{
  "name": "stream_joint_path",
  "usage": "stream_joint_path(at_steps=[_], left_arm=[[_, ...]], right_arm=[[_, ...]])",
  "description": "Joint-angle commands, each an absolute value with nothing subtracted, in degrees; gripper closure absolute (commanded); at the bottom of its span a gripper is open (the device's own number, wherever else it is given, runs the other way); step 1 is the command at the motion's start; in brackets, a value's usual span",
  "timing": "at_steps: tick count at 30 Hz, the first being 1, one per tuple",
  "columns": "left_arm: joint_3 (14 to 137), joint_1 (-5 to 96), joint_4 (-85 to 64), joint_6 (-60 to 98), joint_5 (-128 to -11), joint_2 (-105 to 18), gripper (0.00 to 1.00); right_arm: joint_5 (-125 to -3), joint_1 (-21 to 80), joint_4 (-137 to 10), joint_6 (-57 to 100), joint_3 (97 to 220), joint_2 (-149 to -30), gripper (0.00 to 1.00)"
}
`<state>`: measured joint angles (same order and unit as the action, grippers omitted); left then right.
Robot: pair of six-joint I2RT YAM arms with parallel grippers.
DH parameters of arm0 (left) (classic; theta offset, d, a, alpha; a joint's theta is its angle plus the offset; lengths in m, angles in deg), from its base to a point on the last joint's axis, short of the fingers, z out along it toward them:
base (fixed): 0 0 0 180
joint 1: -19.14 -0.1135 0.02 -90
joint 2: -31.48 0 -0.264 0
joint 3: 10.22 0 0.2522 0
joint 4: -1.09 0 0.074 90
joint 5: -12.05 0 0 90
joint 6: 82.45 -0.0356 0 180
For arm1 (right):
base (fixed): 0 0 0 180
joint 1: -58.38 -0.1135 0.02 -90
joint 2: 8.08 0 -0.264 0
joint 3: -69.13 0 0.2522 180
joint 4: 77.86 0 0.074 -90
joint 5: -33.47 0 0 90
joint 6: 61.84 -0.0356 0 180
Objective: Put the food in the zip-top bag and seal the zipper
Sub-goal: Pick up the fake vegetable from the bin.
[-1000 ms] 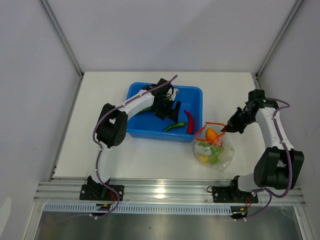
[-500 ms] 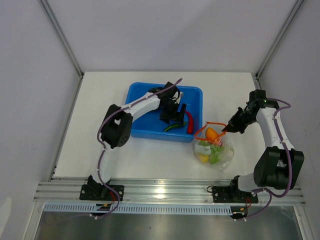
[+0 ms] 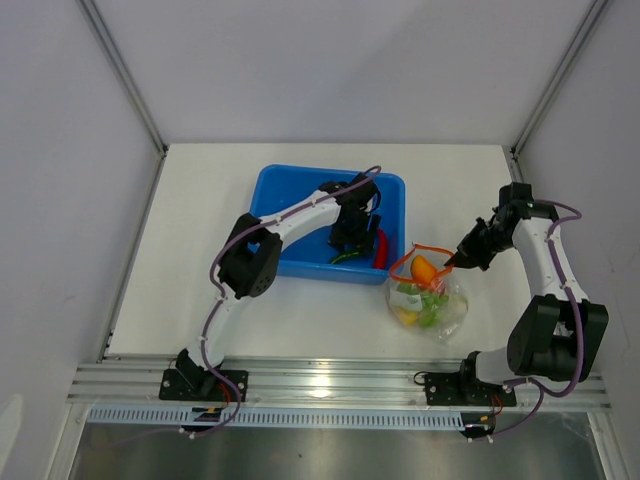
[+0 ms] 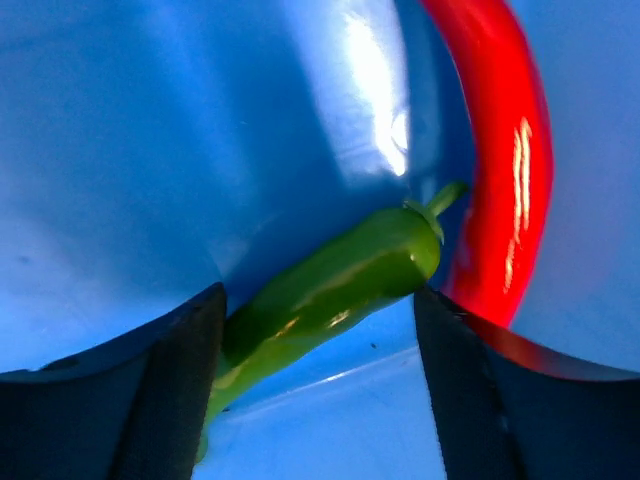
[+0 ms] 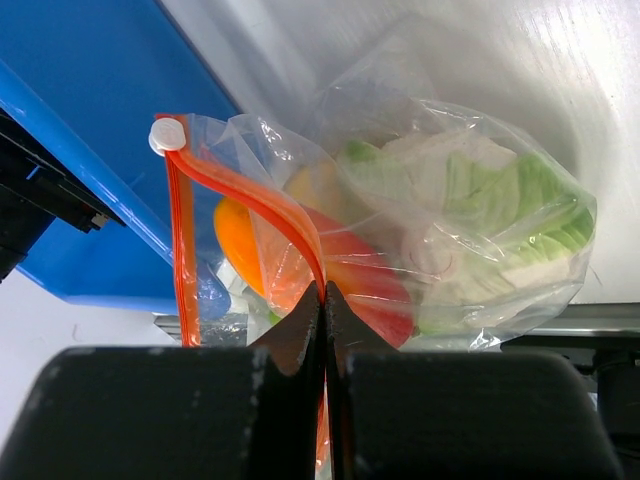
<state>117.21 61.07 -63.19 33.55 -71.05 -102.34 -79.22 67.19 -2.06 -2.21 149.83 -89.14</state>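
Left pincer (image 4: pixel 318 296) gapes astride a glossy green toy pepper (image 4: pixel 380 262) in the blue plastic tub (image 3: pixel 290 190), beside a curved red chili (image 4: pixel 510 150). Right pincer (image 5: pixel 322 300) pinches the orange-red zipper (image 5: pixel 250 195) of the clear, food-filled bag (image 5: pixel 480 190) on the white desk (image 3: pixel 200 300).

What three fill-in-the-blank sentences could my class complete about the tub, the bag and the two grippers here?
The open left gripper hangs over a glossy green toy vegetable in the ____ plastic tub.
Beside that vegetable lies a curved, glossy ____ chili.
The clear crinkly plastic bag's orange-red zipper strip is pinched by the ____ gripper.
Missing words: blue; red; right.
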Motion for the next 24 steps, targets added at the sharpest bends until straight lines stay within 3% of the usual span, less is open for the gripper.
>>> stream_joint_path(at_steps=[1,2,8,10,13,24], left_arm=[[117.9,61.3,-66.9,36.2,-76.6,-103.3,0.27],[117.9,61.2,-67.1,36.2,-77.1,-103.4,0.35],[121.2,60.7,-70.7,37.7,-76.8,-105.2,0.53],[121.7,60.7,-70.6,37.7,-76.7,-105.5,0.72],[121.7,60.7,-70.1,37.3,-76.5,-105.5,0.88],[122.2,58.8,-70.1,35.1,-77.3,-98.3,0.99]], right_arm=[[-78.1,67.6,-2.4,-1.1,149.4,-87.0,1.0],[-78.1,67.7,-2.2,-1.2,149.4,-86.7,1.0],[-78.1,67.8,-1.9,-1.2,149.7,-85.6,1.0],[-78.1,67.9,-1.9,-1.1,149.6,-85.3,1.0],[-78.3,68.0,-2.0,-1.2,149.3,-84.6,1.0],[-80.8,68.0,-5.3,-3.6,148.5,-82.5,1.0]])
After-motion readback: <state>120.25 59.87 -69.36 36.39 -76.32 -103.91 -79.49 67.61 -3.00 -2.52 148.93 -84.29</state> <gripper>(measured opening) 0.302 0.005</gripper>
